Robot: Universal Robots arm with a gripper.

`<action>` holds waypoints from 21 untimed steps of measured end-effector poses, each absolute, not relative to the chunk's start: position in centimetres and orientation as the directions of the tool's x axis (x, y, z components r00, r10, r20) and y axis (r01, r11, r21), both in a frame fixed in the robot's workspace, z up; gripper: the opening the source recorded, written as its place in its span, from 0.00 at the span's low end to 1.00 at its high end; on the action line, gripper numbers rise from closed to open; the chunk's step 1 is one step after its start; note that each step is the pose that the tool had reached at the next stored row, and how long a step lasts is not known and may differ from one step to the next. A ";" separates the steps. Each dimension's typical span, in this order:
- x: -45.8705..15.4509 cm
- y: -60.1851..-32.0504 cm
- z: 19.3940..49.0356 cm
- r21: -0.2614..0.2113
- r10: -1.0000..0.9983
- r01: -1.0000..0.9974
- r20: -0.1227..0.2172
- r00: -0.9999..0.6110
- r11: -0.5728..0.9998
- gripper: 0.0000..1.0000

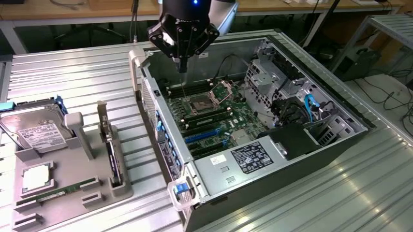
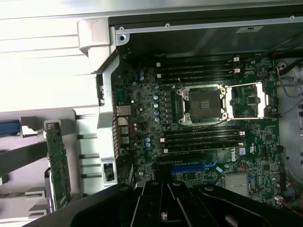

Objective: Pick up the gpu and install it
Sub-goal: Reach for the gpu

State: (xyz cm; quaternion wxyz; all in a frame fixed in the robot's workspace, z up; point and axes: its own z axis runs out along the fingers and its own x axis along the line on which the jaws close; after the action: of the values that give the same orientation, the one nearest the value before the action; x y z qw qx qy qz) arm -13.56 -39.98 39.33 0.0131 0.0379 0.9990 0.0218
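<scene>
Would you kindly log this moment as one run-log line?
gripper: shut, empty, above open case | gpu: upright in holder, untouched

The silver arm [image 1: 227,13] ends in a black faceted housing [image 1: 184,35] with a blue light [image 1: 194,2] and dark jaws.

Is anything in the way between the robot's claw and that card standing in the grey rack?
Nothing visible does. The gripper hangs above the open computer case, higher than the case wall between it and the gpu, which stands on edge in the grey holder.
</scene>
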 end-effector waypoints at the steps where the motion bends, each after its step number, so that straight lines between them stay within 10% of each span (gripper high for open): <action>1: -13.6 -40.0 39.3 0.044 0.076 0.075 -0.024 -0.997 0.996 0.11; 21: -14.8 -40.1 39.3 0.044 0.076 0.075 -0.024 -0.997 0.996 0.11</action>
State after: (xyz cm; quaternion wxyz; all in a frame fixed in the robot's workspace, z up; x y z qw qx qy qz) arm -14.76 -40.12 39.33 0.0131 0.0378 0.9990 0.0217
